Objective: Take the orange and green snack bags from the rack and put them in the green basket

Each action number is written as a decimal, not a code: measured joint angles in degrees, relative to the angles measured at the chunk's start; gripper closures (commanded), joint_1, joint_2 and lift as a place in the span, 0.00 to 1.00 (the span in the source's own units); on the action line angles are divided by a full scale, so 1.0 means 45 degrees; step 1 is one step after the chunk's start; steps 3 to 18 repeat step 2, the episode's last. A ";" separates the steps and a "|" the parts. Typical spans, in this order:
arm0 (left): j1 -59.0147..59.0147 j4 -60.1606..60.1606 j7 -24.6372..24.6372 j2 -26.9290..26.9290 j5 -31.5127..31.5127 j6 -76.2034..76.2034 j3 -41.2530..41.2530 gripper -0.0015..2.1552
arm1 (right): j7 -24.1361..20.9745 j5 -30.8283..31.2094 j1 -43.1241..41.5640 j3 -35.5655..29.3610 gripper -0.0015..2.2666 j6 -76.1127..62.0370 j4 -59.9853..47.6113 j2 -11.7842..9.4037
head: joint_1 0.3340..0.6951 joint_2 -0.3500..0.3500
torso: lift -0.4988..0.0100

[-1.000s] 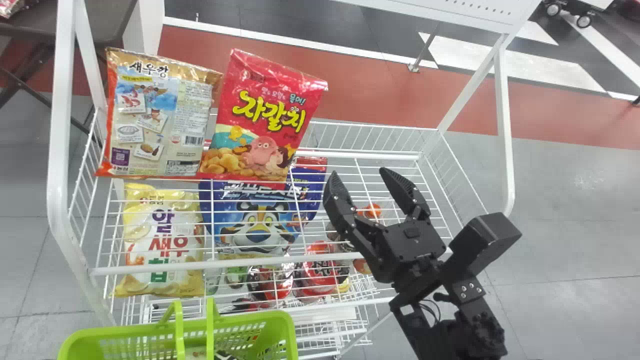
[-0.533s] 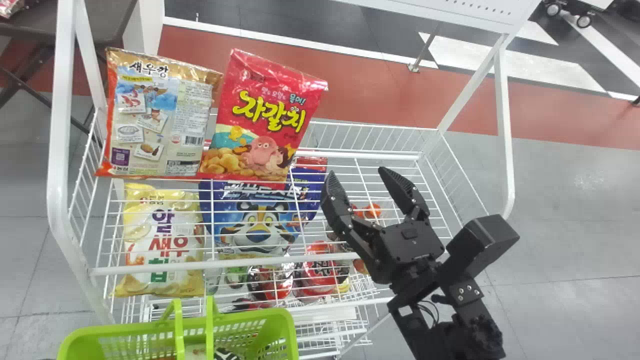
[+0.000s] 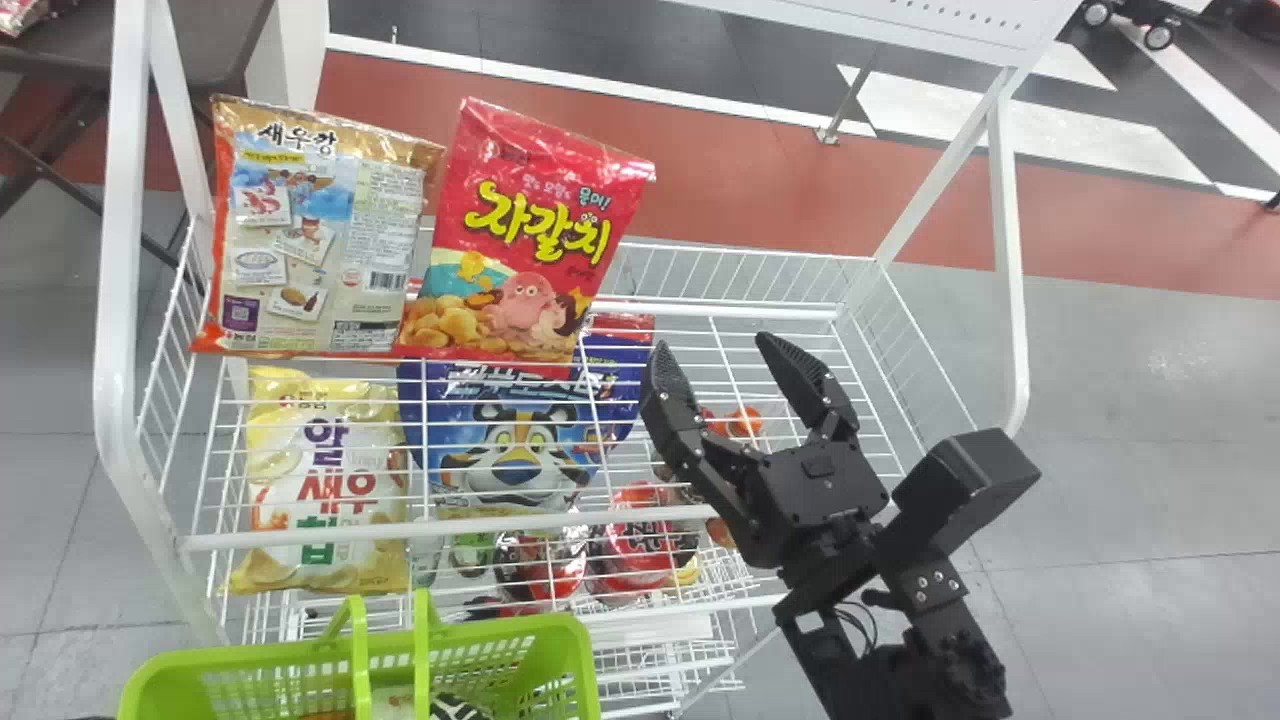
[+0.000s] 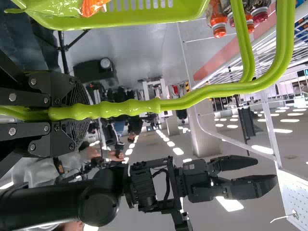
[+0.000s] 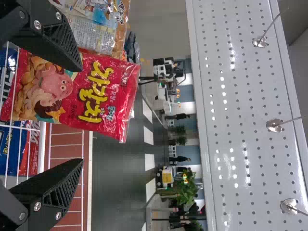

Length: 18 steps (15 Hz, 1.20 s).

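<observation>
At ten o'clock in the head view, an orange-edged snack bag [image 3: 320, 230] is standing in the white wire rack [image 3: 500, 523], leaning slightly. Its gold top is running across above a pale, printed back panel, which is facing outward with a blue picture and a barcode; its wrapper is creasing along the edges. Between seven and eight o'clock, the green basket [image 3: 260, 655] is hanging open-topped just beside the rack's near edge, its handles rising over it. Green packaging [image 4: 53, 7] and orange packaging [image 4: 92, 6] are resting together inside, both showing only in part.
</observation>
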 measured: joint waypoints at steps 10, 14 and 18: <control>0.0000 -0.0001 0.0001 0.0000 0.0000 0.0000 -0.0009 1.00 | 0.0000 0.0000 0.0049 0.0023 0.07 0.0048 -0.0068 0.0000 | 1.00 0.00 | 0.98; 0.0000 -0.0001 0.0001 0.0000 0.0000 0.0000 -0.0009 1.00 | 0.0000 0.0000 0.0049 0.0023 0.07 0.0048 -0.0068 0.0000 | 1.00 0.00 | 0.98; 0.0000 -0.0001 0.0001 0.0000 0.0000 0.0000 -0.0009 1.00 | 0.0000 0.0000 0.0049 0.0023 0.07 0.0048 -0.0068 0.0000 | 1.00 0.00 | 0.98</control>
